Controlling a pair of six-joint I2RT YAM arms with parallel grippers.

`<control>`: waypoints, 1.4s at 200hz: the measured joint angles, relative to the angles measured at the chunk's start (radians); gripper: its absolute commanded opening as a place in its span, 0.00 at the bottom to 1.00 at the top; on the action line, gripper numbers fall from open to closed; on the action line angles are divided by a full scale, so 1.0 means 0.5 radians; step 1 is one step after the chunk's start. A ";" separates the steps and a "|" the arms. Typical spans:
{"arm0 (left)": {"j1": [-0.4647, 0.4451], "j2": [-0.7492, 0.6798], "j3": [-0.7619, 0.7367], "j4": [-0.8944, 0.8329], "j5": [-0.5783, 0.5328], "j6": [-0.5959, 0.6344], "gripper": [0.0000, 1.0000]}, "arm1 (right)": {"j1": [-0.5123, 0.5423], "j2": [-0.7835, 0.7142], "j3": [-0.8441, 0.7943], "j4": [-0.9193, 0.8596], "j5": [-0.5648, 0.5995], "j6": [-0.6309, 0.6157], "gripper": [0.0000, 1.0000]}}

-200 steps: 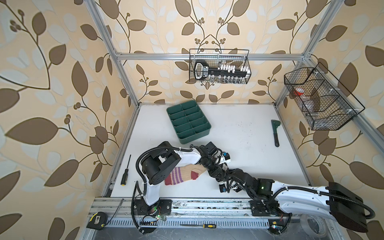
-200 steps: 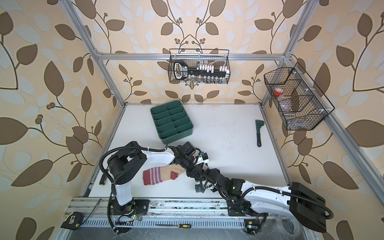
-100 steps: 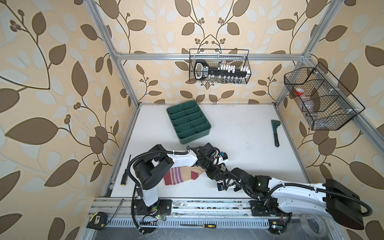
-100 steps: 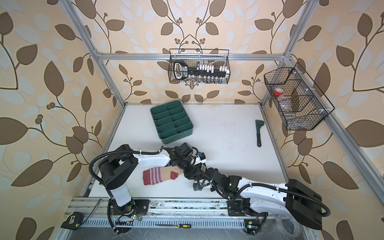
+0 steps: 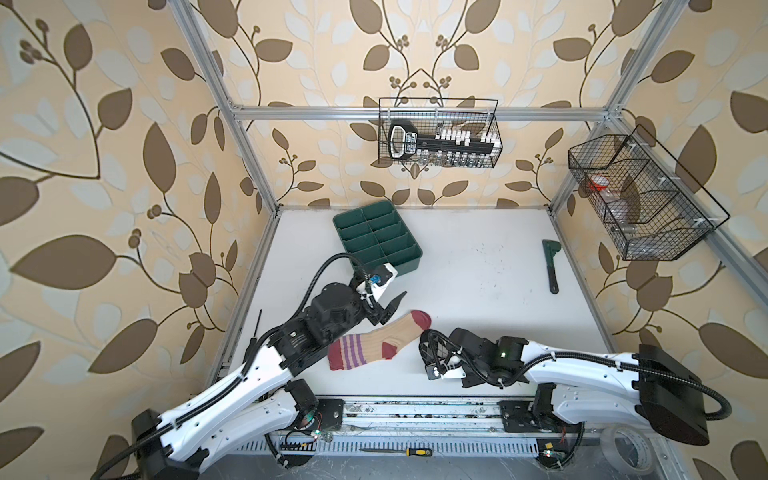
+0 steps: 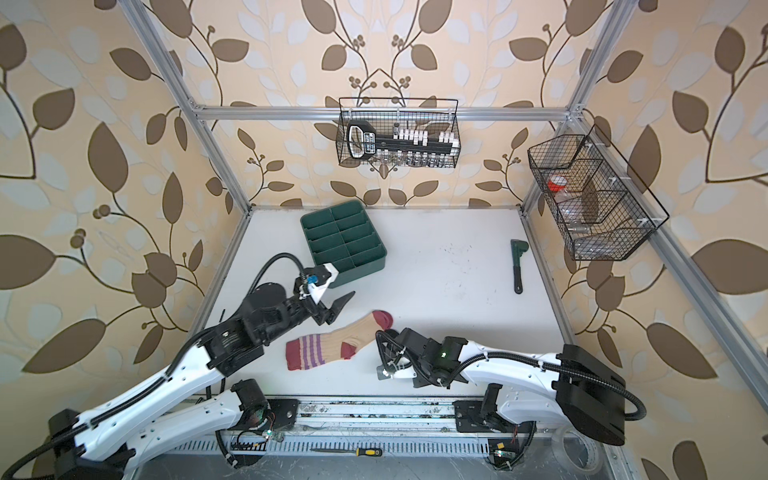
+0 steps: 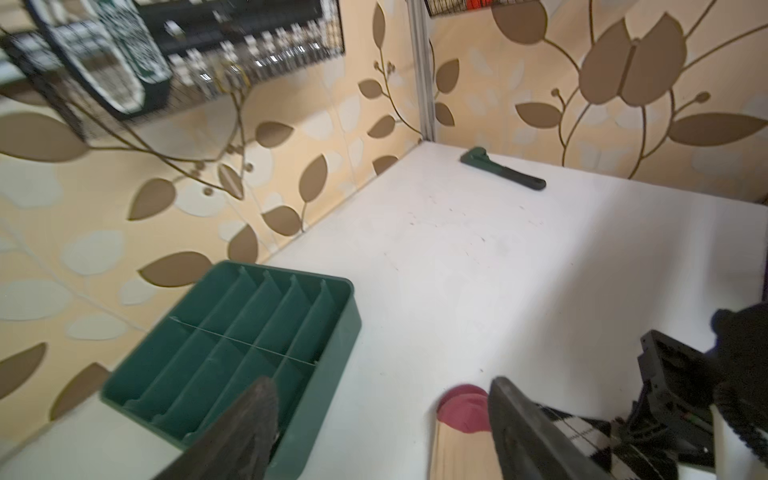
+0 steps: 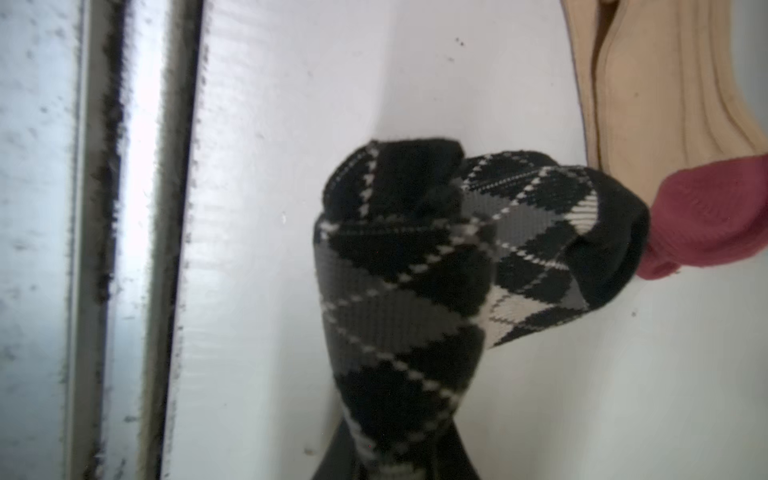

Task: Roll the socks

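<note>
Progress check: I'd say this one is only just getting going. The left claw (image 5: pixel 395 306) is hanging spread wide and gripping nothing. The beige sock (image 5: pixel 382 340) is lying flat at full length on the worktop (image 5: pixel 478 266) well below its tips, totally unrolled. The right claw (image 5: pixel 430 345) is clamping down on the black argyle sock (image 8: pixel 415 270), which is bunching up into a wad right in front of it, more crumpled than rolled. The end of that wad is touching the beige sock's maroon toe. So nothing is looking done to me. The two socks are meeting only at that one spot, not lying on each other, and pretty much all the actual rolling is waiting to happen.
</note>
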 measured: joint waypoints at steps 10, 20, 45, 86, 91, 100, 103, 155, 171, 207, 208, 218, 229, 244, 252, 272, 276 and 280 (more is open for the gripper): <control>0.000 -0.087 -0.001 -0.060 -0.003 0.084 0.77 | -0.001 0.064 0.055 -0.028 -0.040 0.044 0.00; 0.000 -0.144 -0.001 -0.144 0.018 0.151 0.75 | -0.005 0.118 0.100 -0.046 -0.072 0.084 0.00; -0.017 -0.200 -0.013 -0.347 0.144 0.323 0.74 | -0.060 0.230 0.203 -0.095 -0.173 0.189 0.00; -0.322 -0.165 -0.111 -0.550 0.155 0.588 0.74 | -0.172 0.321 0.266 -0.117 -0.297 0.336 0.00; -0.385 -0.146 -0.114 -0.566 0.142 0.616 0.74 | -0.179 0.330 0.271 -0.117 -0.303 0.352 0.00; -0.508 -0.101 -0.115 -0.585 0.095 0.665 0.74 | -0.192 0.348 0.284 -0.116 -0.311 0.381 0.00; -0.552 -0.082 -0.117 -0.586 0.082 0.680 0.74 | -0.198 0.356 0.289 -0.117 -0.313 0.391 0.00; -1.077 0.296 -0.249 -0.435 -0.117 0.734 0.71 | -0.257 0.434 0.362 -0.123 -0.328 0.459 0.00; -1.205 0.386 -0.287 -0.352 -0.209 0.707 0.71 | -0.278 0.444 0.377 -0.156 -0.383 0.457 0.00; -1.550 0.591 -0.416 -0.075 -0.504 0.780 0.70 | -0.291 0.544 0.478 -0.294 -0.497 0.420 0.00; -1.558 0.604 -0.420 -0.066 -0.510 0.787 0.70 | -0.291 0.549 0.484 -0.299 -0.499 0.419 0.00; -1.585 0.710 -0.434 -0.019 -0.565 0.804 0.69 | -0.291 0.576 0.515 -0.336 -0.519 0.414 0.00; -1.592 0.822 -0.439 0.031 -0.618 0.806 0.69 | -0.292 0.603 0.546 -0.369 -0.537 0.413 0.00; -1.595 0.987 -0.439 0.121 -0.703 0.785 0.70 | -0.302 0.635 0.579 -0.408 -0.560 0.414 0.00; -1.595 1.064 -0.439 0.173 -0.744 0.755 0.70 | -0.309 0.645 0.591 -0.421 -0.571 0.414 0.00; -1.595 1.246 -0.439 0.294 -0.855 0.684 0.70 | -0.319 0.658 0.602 -0.439 -0.594 0.414 0.00; -1.595 1.277 -0.439 0.317 -0.868 0.674 0.70 | -0.319 0.658 0.602 -0.442 -0.599 0.414 0.00; -1.595 1.313 -0.439 0.343 -0.893 0.665 0.70 | -0.319 0.658 0.602 -0.446 -0.604 0.414 0.00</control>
